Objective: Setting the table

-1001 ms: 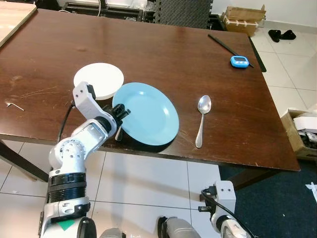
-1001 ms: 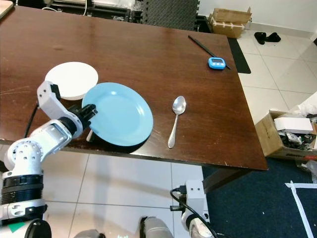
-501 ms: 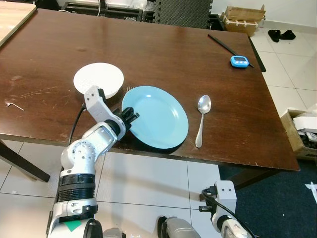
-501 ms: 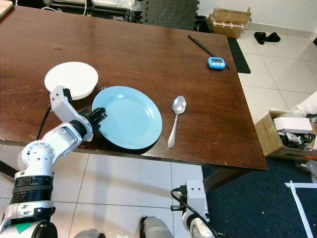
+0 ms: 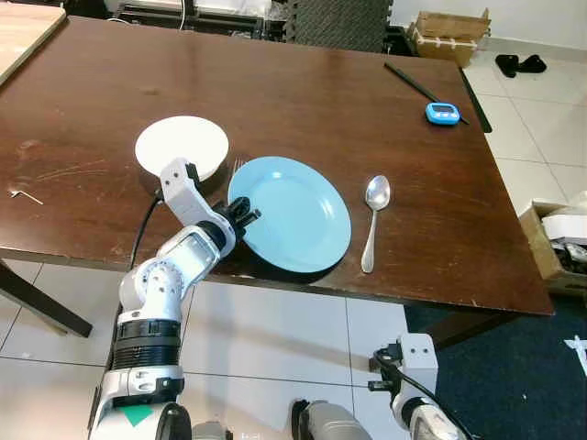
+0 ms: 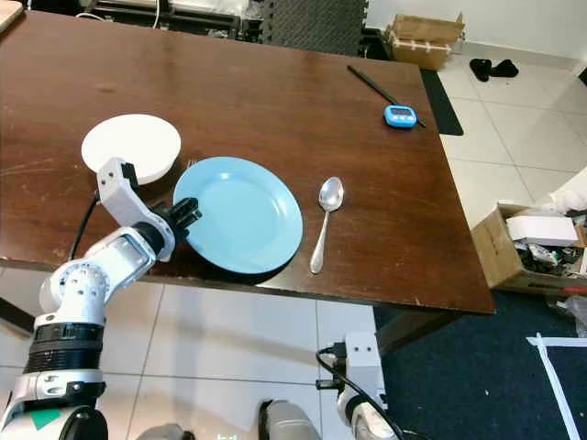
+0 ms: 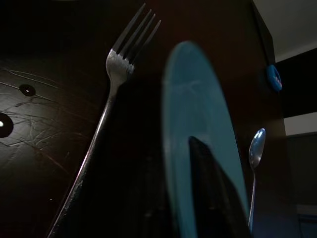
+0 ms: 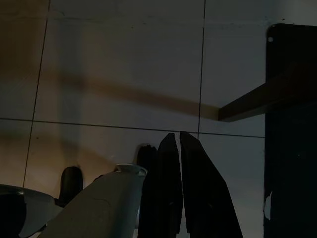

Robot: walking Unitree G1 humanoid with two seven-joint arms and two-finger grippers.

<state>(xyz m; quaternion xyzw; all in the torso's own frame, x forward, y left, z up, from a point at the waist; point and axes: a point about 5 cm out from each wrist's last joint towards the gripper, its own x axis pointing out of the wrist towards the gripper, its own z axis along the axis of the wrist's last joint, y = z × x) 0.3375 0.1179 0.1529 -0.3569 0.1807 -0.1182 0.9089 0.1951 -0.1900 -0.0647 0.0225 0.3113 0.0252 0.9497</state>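
Since a second ago your left gripper [image 5: 240, 220] has carried the blue plate [image 5: 295, 213] rightward and held it tilted between fork [image 7: 106, 101] and spoon [image 5: 373, 223], its fingers pinched on the near-left rim, so you should release gently and withdraw without dragging the plate.

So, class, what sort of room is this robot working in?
Probably a lab or workshop: a brown wooden table on a pale tiled floor, laid with a blue plate, a spoon and a fork. The left gripper holds the plate's rim.
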